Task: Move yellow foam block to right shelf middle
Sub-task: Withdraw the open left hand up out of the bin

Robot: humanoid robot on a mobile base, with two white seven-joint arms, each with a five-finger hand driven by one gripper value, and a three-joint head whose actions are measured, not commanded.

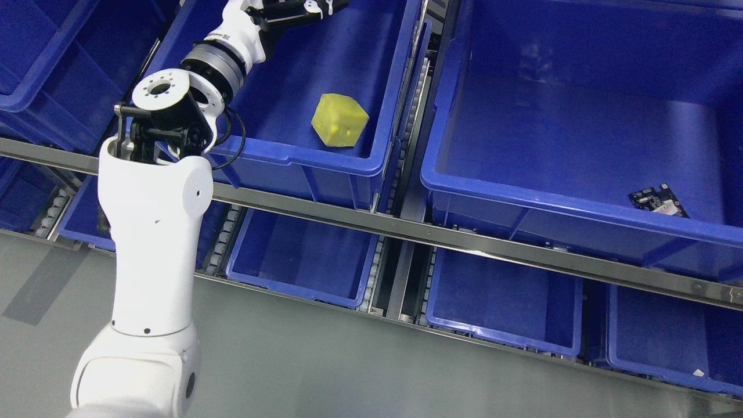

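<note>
1. The left arm rises from the lower left of the head view and bends over the front rim of the left bin on the middle shelf level.
2. Its robot hand reaches the top edge of the picture, over the back part of that bin. Only part of it shows there, so whether its fingers are spread or curled cannot be told. Nothing is seen in its grip.
3. The yellow foam block lies on the floor of the same bin, near the front right corner and close to the right wall. It sits tilted on an edge rather than flat.
4. The block lies well apart from the robot hand, nearer the camera and a little to the right.
5. Being foam, it is probably very light, soft and springy, and not fragile. Its pitted surface should offer good friction.
6. A sensible hold would press on two opposite flat faces, with gentle force, since a hard squeeze would dent it.
7. The right bin, the likely destination, holds a small circuit board near its front right corner.
</note>
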